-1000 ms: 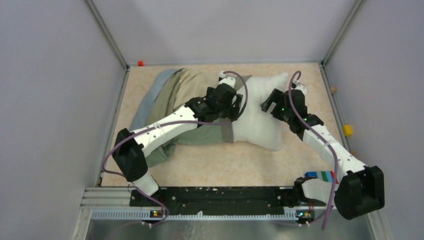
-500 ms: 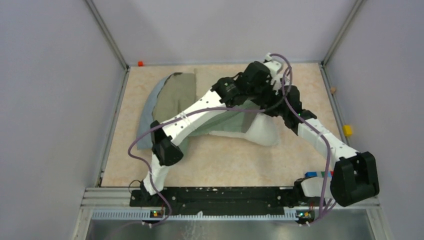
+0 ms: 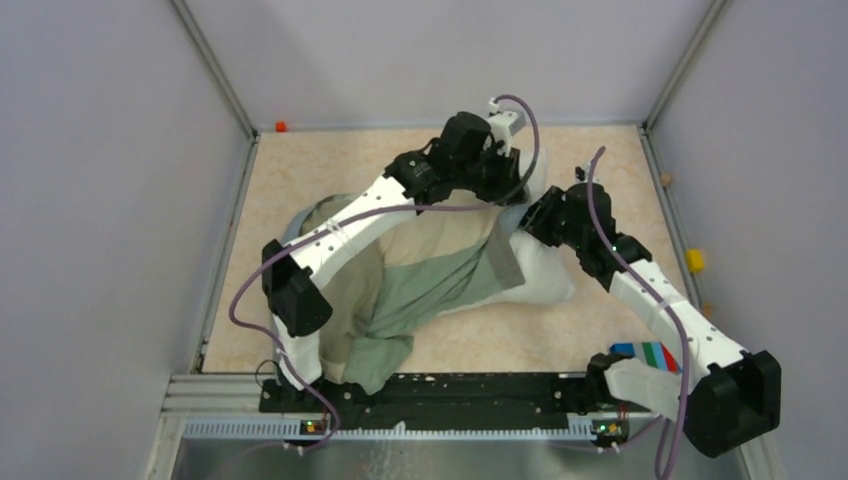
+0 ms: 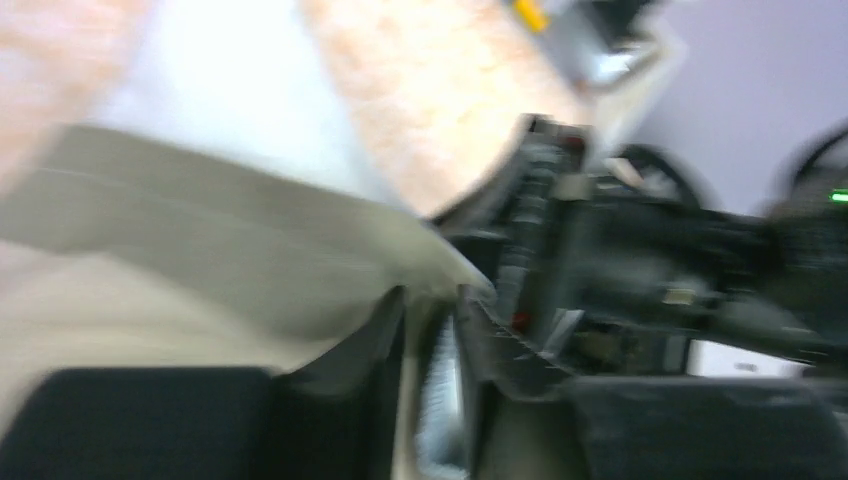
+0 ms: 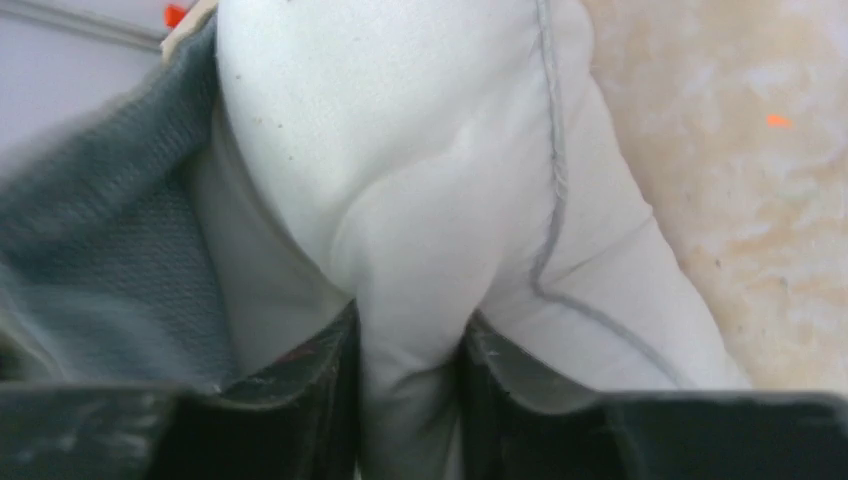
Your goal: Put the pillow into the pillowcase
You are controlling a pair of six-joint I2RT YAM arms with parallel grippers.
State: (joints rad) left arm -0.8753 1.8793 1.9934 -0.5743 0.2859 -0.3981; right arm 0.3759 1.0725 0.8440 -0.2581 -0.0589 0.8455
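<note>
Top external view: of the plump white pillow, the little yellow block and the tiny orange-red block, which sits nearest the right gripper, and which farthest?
1. Plump white pillow, pinched in the right gripper.
2. Yellow block, off to the right.
3. Orange-red block, far-left corner.

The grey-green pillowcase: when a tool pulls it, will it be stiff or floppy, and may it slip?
Probably floppy: the thin grey-green cloth pillowcase lies wrinkled and drapes over the plump white pillow. It looks light, so should follow a pull easily. The left tool seems to pinch only a thin edge, so it might slip out.
</note>
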